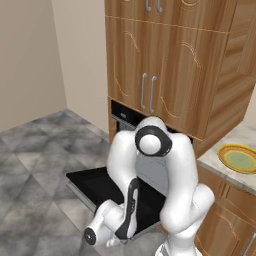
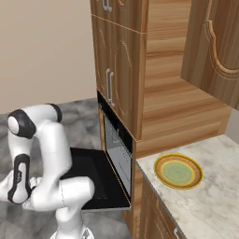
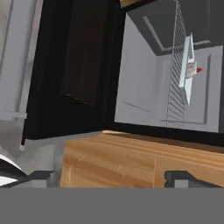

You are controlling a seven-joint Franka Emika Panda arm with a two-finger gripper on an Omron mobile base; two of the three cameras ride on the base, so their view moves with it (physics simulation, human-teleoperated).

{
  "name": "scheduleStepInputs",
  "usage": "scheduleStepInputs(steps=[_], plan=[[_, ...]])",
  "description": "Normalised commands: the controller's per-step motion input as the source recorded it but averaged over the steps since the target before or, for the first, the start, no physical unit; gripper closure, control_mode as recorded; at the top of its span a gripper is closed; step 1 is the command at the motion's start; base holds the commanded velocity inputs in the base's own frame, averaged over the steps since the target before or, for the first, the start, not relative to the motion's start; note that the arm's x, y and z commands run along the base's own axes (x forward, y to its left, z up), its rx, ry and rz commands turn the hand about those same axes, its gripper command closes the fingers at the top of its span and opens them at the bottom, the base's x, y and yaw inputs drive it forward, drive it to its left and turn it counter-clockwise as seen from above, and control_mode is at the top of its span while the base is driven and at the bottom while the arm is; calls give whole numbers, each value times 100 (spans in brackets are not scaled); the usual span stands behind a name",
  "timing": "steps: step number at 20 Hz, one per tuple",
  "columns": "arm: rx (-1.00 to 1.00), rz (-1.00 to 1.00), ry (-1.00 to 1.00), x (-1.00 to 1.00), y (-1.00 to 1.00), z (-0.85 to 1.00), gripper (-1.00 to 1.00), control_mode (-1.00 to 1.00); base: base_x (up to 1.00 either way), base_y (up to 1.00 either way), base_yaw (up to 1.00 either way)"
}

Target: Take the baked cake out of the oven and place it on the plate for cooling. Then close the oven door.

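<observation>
Wood-cabinet kitchen, oven door (image 1: 95,185) dropped flat, oven (image 3: 162,78) cavity open. Tool (image 3: 111,177) spread wide, holding nothing, out in front of the oven by the open door's outer edge. Baked cake (image 3: 192,70) on tray (image 3: 188,70) on rack; plate (image 2: 178,171) on desk (image 2: 205,200).

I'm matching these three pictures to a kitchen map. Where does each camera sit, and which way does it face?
Left base view: behind the arm's left, facing the oven, open door and plate; arm at lower right.
Right base view: behind its right, same oven, door, plate; arm at lower left.
Hand view: on the hand, rolled sideways, looking into the oven at the cake on its rack; open gripper at bottom.
All share oven and door.
</observation>
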Motion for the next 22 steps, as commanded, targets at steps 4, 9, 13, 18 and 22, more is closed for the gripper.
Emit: scheduleStepInputs(steps=[4,9,13,18,22], plan=[[20,7,0,-46,-3,100,-100,-100,0,0,0],[16,0,-1,0,-31,100,-100,-100,0,0,0],[6,-1,1,53,-41,97,-100,-100,0,0,0],[0,-4,4,76,-47,67,-100,-100,0,0,0],[-5,-8,6,74,-52,16,-100,-100,0,0,0]])
